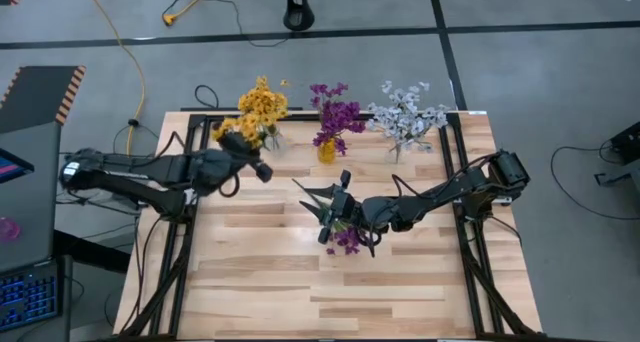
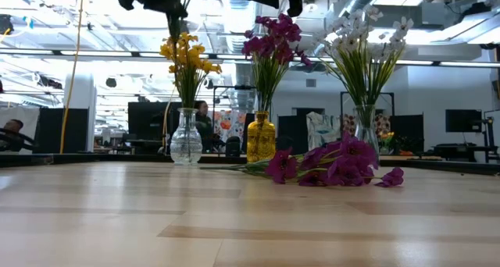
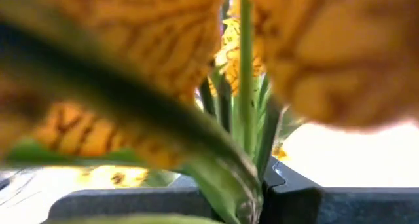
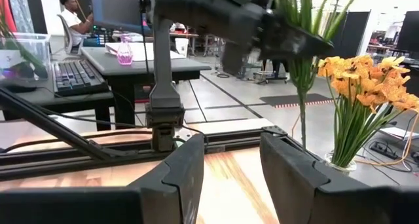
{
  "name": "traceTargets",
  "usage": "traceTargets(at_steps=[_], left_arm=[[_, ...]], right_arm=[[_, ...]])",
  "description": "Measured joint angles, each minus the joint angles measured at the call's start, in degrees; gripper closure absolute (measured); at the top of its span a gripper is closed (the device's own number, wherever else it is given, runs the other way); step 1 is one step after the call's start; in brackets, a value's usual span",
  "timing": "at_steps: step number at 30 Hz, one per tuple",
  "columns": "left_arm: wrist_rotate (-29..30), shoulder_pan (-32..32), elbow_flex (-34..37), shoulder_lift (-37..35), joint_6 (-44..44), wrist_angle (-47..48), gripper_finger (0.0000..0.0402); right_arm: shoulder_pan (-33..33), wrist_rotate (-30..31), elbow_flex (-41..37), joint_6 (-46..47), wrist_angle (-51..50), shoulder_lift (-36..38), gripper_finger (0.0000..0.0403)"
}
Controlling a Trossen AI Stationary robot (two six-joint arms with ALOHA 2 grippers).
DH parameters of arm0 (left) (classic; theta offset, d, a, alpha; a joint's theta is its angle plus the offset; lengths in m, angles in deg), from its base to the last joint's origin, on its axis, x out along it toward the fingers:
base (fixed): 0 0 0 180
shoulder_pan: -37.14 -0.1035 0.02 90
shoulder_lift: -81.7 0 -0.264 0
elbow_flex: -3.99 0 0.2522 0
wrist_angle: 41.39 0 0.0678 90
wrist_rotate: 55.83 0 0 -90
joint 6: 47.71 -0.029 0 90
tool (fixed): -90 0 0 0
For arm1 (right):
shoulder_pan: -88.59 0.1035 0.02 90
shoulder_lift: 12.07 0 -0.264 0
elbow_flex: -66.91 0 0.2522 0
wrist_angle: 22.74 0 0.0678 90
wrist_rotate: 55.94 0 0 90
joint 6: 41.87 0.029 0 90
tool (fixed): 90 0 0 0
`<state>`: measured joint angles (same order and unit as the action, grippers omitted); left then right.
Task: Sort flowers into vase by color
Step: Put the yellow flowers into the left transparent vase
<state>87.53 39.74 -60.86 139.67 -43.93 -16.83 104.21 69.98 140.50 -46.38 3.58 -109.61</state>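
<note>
Tabletop scene: left pincer (image 1: 262, 170) grips yellow flower (image 1: 228, 132); right pincer (image 1: 328, 204) parted, empty.

In the left wrist view, blurred yellow blossoms (image 3: 131, 60) fill most of the upper part of the picture, hiding the table and whatever grips the green stem (image 3: 245, 67); the left gripper's fingers (image 3: 294, 194) show only as dark shapes at 6 o'clock

In the low view both arms are cut off at 12 o'clock, so neither gripper's jaws can be read there

From above, the right gripper (image 1: 335, 217) covers part of the purple flowers (image 1: 347, 240) lying on the table (image 1: 400, 292), and the 3 vases under the bouquets at 12 o'clock can be made out
</note>
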Motion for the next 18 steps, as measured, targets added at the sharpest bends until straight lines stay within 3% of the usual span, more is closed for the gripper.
traceTargets(at_steps=[8, 15, 18], left_arm=[[-3.5, -9.0, 3.0, -0.1, -0.3, 0.0, 0.0393], [-10.2, -15.0, 14.4, -1.4, -9.2, -25.3, 0.0393], [-13.0, -17.0, 17.2, -2.3, -9.4, -30.6, 0.0393]], right_arm=[[0.0, 0.0, 0.0, 0.0, 0.0, 0.0, 0.0227], [0.0, 0.0, 0.0, 0.0, -0.4, 0.0, 0.0227], [0.0, 0.0, 0.0, 0.0, -1.2, 0.0, 0.0227]])
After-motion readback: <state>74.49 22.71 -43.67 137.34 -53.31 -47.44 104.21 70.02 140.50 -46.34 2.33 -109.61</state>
